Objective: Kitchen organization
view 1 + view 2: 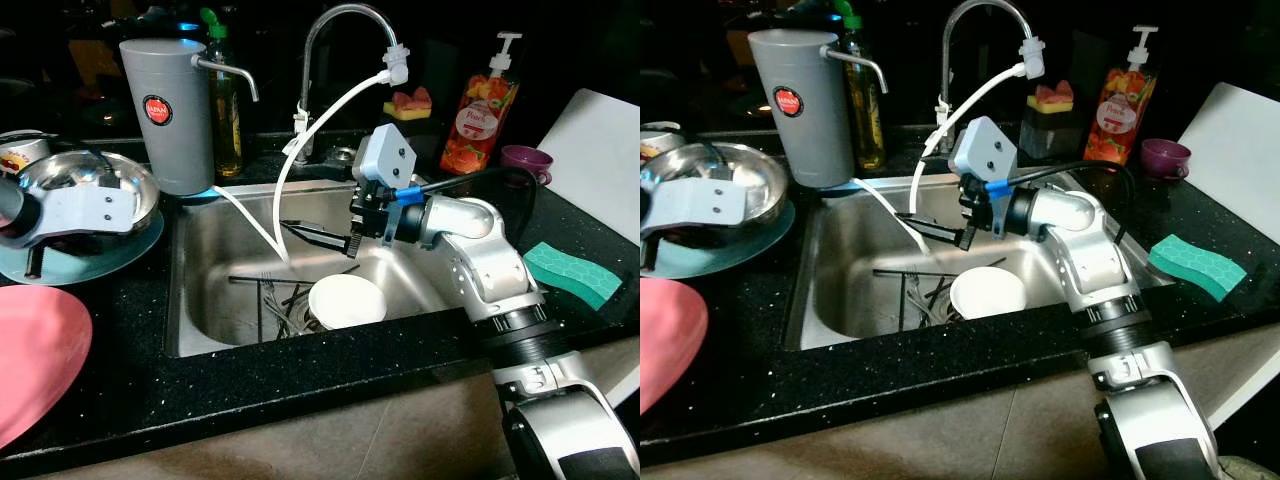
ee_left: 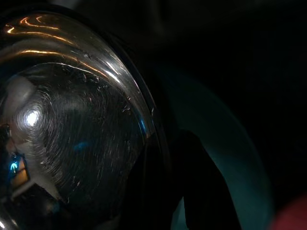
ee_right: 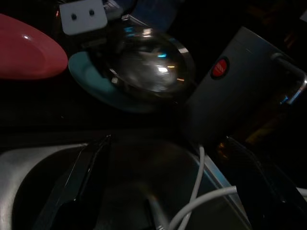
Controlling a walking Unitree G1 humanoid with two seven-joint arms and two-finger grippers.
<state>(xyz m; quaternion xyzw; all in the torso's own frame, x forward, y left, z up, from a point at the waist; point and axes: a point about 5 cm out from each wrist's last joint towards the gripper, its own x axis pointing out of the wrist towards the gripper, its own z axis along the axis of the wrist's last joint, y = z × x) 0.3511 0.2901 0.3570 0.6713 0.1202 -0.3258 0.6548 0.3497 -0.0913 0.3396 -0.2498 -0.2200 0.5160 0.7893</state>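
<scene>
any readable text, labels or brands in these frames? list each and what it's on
Round red badge on the tall grey water filter canister: has white lettering that reads "JAPAN".
Orange pump soap bottle with fruit label: label has a white word near the top, too blurred to read.
Yellow-green bottle with green cap behind the canister: no legible label.
Nothing else carries text that can be made out.

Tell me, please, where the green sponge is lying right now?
The green sponge lies on the black counter to the right of the sink, just beyond the right arm's elbow, in front of the purple cup.
</scene>
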